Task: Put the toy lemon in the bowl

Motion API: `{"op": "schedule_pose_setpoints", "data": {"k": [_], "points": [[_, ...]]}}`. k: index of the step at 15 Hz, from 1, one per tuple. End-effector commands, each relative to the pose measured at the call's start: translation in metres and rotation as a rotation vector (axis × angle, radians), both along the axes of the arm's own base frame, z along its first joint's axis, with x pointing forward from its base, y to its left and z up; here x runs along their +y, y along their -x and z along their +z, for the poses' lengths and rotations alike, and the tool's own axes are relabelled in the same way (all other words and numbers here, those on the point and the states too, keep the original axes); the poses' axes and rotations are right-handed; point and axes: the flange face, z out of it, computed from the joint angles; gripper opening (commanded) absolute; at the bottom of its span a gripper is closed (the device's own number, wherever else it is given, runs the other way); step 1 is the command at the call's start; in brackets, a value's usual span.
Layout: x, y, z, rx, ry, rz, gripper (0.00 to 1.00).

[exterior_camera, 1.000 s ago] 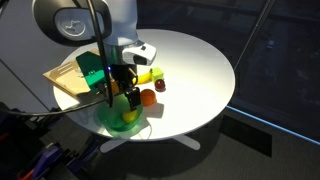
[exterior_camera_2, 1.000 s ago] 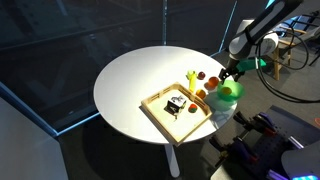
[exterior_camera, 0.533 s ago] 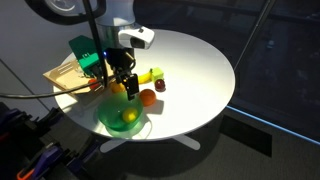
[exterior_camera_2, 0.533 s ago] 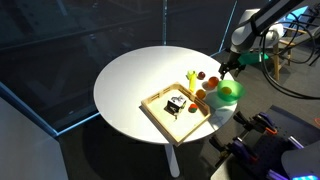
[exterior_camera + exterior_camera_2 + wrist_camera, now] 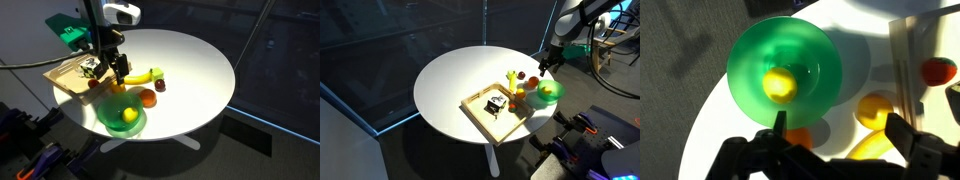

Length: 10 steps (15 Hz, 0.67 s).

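Note:
The toy lemon [image 5: 780, 83] lies inside the green bowl [image 5: 750, 50], a little off its middle. It also shows in an exterior view [image 5: 130, 116] in the bowl [image 5: 106, 108] near the table's edge. My gripper [image 5: 837, 125] is open and empty, raised above the spot between the bowl and the other fruits. In both exterior views the gripper [image 5: 112, 72] [image 5: 542, 66] hangs well above the bowl [image 5: 550, 93], clear of it.
An orange ball [image 5: 798, 136], a yellow round fruit [image 5: 875, 108] and a banana [image 5: 145, 76] lie beside the bowl. A wooden tray [image 5: 68, 82] [image 5: 480, 104] sits next to them. A red fruit [image 5: 937, 70] lies further off. The round white table [image 5: 200, 60] ends close to the bowl.
The gripper has risen from down at the bowl and moved back toward the tray. The lemon stays in the bowl.

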Motion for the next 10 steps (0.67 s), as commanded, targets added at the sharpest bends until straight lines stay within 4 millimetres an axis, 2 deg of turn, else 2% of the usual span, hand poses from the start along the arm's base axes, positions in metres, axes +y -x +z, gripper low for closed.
{"op": "schedule_pose_setpoints", "data": {"k": [1,10], "points": [[0.020,0.013,0.023,-0.028,0.008,0.093,1.00],[0.064,0.046,0.062,-0.083,0.038,0.232,1.00]]}}
